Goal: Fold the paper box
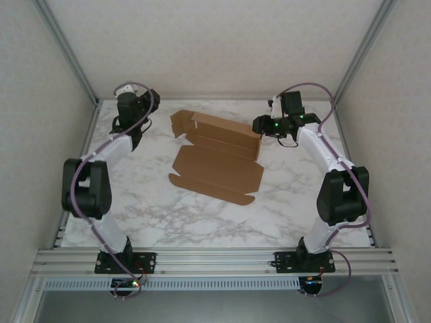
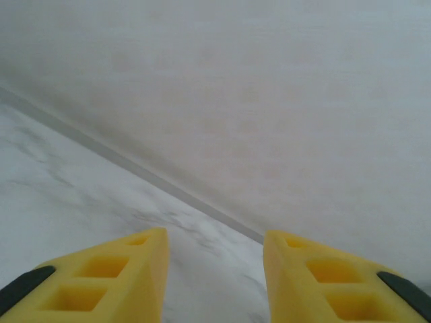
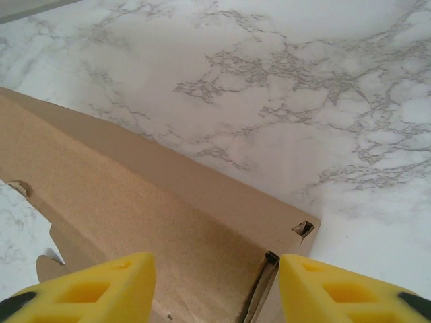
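paper box (image 1: pixel 215 158) looks light, floppy cardboard; I'd grip the raised end wall. left pincer (image 2: pixel 215 269) released, empty; right pincer (image 3: pixel 215 289) part shut above box corner.

2 yellow fingers (image 2: pixel 114 276) stand apart above marble table (image 2: pixel 67 188), facing wall (image 2: pixel 269 101).

No text, label, brand or number can be read anywhere. The paper box (image 1: pixel 215 168) is plain brown cardboard with no print, and the marble-patterned tabletop (image 1: pixel 202 222) carries no marking or sign.
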You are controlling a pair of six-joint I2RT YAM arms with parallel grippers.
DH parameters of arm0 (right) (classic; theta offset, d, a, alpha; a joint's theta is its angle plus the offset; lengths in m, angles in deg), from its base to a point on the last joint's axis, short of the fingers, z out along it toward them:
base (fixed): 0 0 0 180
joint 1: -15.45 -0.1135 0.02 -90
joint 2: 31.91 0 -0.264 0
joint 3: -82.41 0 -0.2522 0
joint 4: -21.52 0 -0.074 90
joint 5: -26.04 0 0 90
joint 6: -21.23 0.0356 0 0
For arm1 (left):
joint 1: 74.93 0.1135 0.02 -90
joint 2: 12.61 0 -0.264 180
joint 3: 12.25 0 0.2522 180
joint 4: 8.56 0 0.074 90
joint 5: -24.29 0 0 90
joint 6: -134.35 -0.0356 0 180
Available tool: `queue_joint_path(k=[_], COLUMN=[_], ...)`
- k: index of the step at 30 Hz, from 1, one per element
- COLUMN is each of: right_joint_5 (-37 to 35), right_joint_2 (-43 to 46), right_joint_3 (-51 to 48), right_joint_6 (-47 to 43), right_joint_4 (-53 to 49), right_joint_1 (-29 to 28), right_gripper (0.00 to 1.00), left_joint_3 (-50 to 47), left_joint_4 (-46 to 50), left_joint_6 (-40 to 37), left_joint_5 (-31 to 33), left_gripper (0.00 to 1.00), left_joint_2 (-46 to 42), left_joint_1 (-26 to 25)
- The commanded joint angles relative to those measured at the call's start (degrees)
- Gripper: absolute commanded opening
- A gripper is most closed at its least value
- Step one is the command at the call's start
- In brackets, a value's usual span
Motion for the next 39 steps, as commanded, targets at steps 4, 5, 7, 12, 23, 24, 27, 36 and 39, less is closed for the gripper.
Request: queue_joint_path(k=[4, 5, 7, 12, 23, 24, 27, 36, 39], right_joint_5=[2.9, 2.9, 2.9, 2.6, 3.4, 3.3, 1.9, -8.7, -8.2], right_joint_2=[1.2, 1.1, 0.8, 0.8, -0.9, -1.2, -1.1, 4.6, 2.9], right_joint_3=[-0.4, -0.2, 0.3, 1.0, 1.7, 1.8, 2.1, 4.4, 8.6], right_joint_6=[0.0, 0.0, -0.2, -0.6, 0.0, 0.0, 0.0, 0.2, -1.4], right_joint_4=[0.7, 0.6, -0.1, -0.8, -0.4, -0.5, -0.5, 1.1, -1.5], right_joint_1=[-0.5, -0.5, -0.5, -0.5, -0.4, -0.4, -0.7, -4.5, -7.8], right_gripper=[0.51, 0.51, 0.51, 0.51, 0.51, 0.51, 0.51, 0.56, 0.51], left_joint_3=[15.7, 17.2, 18.7, 15.6, 1.6, 0.1, -5.0, -10.9, -12.2], left_joint_4=[9.2, 9.6, 10.4, 9.5, 3.6, 3.5, -0.2, -2.9, -4.0], left_joint_6=[-3.7, -5.3, -9.8, -17.7, -16.8, -16.5, -14.9, -12.4, -11.9], left_joint_5=[-10.4, -12.4, -14.9, -18.5, -20.4, -19.7, -16.8, -12.1, -11.7], left_gripper=[0.41, 0.41, 0.41, 0.41, 0.43, 0.43, 0.43, 0.44, 0.44], left_joint_2=[17.7, 19.6, 21.0, 18.9, 8.8, 7.7, 4.2, 1.2, 0.7], left_joint_1=[0.8, 0.5, -0.3, -2.2, -5.5, -5.8, -7.0, -7.4, -7.3])
